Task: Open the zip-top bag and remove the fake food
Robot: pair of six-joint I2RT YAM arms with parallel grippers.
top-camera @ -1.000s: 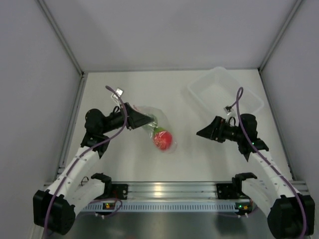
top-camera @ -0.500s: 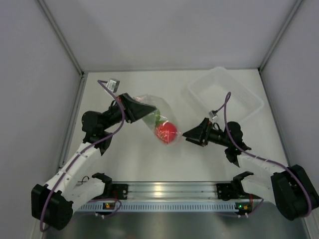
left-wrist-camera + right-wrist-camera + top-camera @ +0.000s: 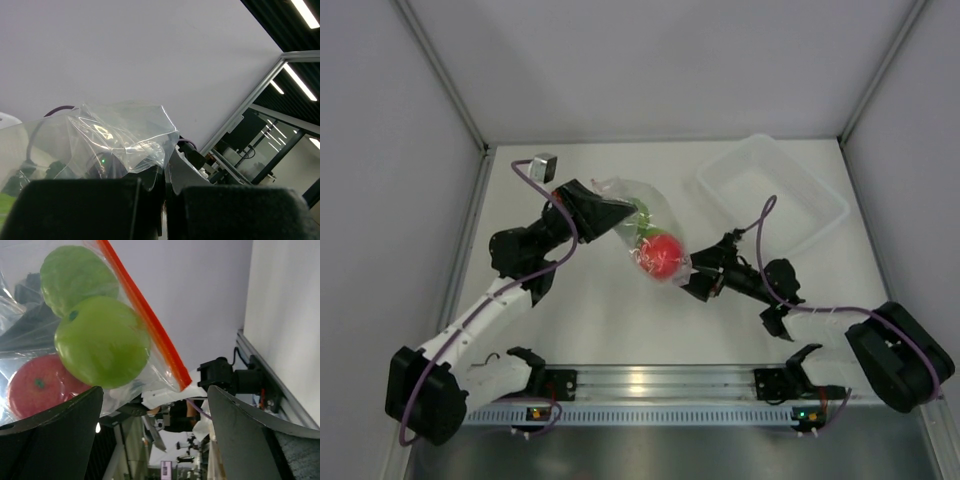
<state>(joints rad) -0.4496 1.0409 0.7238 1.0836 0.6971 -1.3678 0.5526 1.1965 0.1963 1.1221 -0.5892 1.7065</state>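
With the left claw (image 3: 623, 224) clamped on the zip-top bag (image 3: 658, 212), the wide-apart right claw (image 3: 690, 272) should pinch only film beside the orange zip strip (image 3: 145, 315), clear of the fake food (image 3: 100, 342).

Arms angled inward: left pincer (image 3: 622, 221) clamped, right pincer (image 3: 689, 272) wide.

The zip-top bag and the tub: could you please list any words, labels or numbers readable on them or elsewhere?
None: the zip-top bag and the tub bear no print.
Background clutter in the right wrist view is too small to read.
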